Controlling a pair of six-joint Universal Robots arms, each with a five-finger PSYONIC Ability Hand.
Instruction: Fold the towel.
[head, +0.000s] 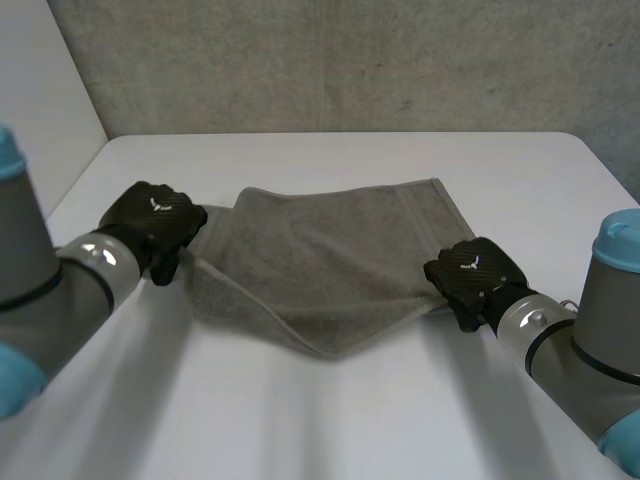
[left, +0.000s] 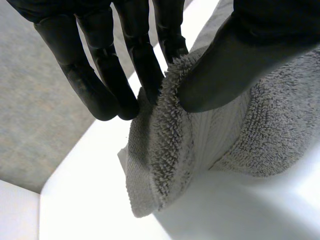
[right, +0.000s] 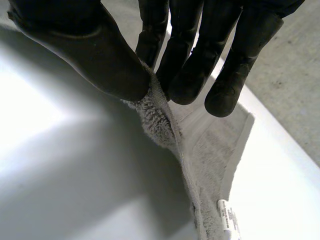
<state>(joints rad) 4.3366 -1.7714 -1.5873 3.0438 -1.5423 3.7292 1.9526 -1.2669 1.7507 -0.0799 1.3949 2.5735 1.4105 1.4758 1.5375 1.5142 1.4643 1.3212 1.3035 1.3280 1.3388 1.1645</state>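
Note:
A grey towel (head: 330, 255) lies in the middle of the white table (head: 330, 420), sagging to a point toward me between its two near corners. My left hand (head: 155, 225) pinches the towel's near left corner (left: 165, 145) between thumb (left: 225, 65) and fingers (left: 130, 75), lifted a little off the table. My right hand (head: 470, 275) pinches the near right corner (right: 155, 115) the same way, thumb (right: 100, 55) against fingers (right: 190, 65). From that grip the towel's edge, with a small white label (right: 226, 212), runs down to the table.
A grey wall (head: 340, 60) rises behind the table's far edge. To the far left stands a pale panel (head: 40, 110). Bare tabletop lies in front of the towel and on both sides of it.

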